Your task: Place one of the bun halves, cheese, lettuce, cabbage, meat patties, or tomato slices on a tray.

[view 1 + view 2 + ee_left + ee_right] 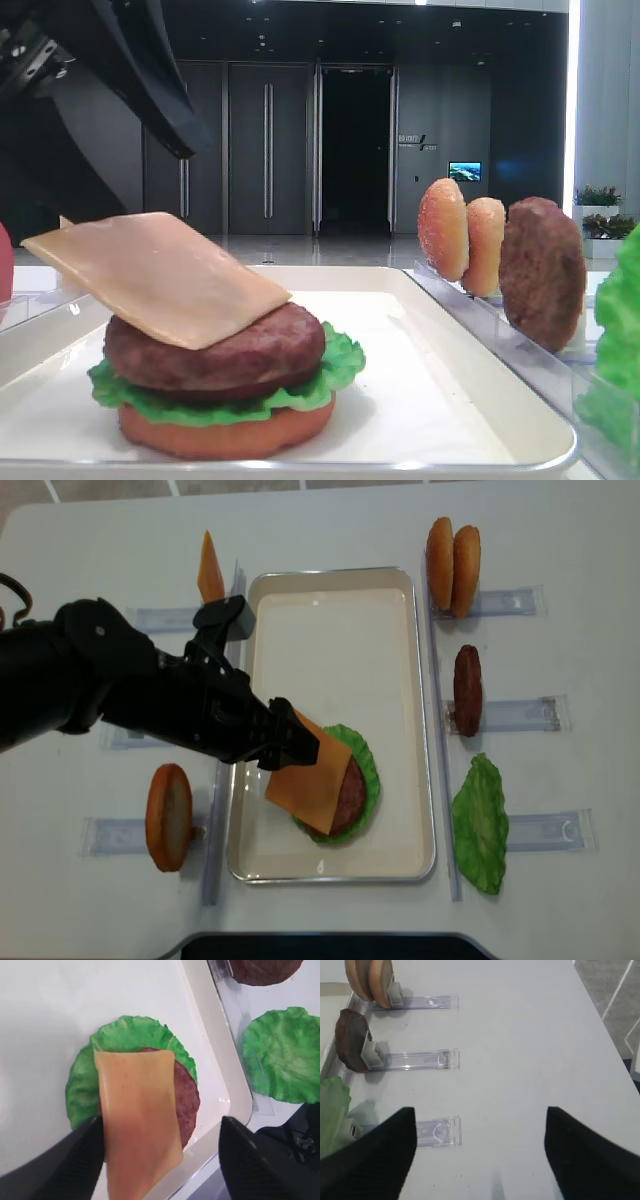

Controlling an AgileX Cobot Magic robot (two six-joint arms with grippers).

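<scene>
Down at table level, the cream tray [480,385] carries a stack: a bun half [225,432] at the bottom, ruffled lettuce [335,368] over it, a dark meat patty [250,350] on that, and the cheese [160,275] lying tilted on top, its left edge jutting past the patty into the air. On the right, two more bun halves [462,235] and a second patty [542,272] stand on edge in a clear rack [520,350]. Next, the right wrist view shows the right gripper [477,1152] over the bare white table [530,1035], its dark fingers [585,1155] spread wide with nothing between them; three clear racks lie at the left with buns, a patty and green lettuce at their ends. Then the left wrist view looks straight down on the cheese, which lies across patty and lettuce and overhangs toward the tray rim; the left gripper [160,1155] straddles it with fingers [250,1160] parted, and I cannot tell whether the left finger touches the slice. Finally, the overhead view has the left arm [120,695] reaching across the tray's left rim to the stack in the near half of the tray, a spare lettuce leaf [480,820] on the table to the right and a lone bun half [168,815] to the left.
</scene>
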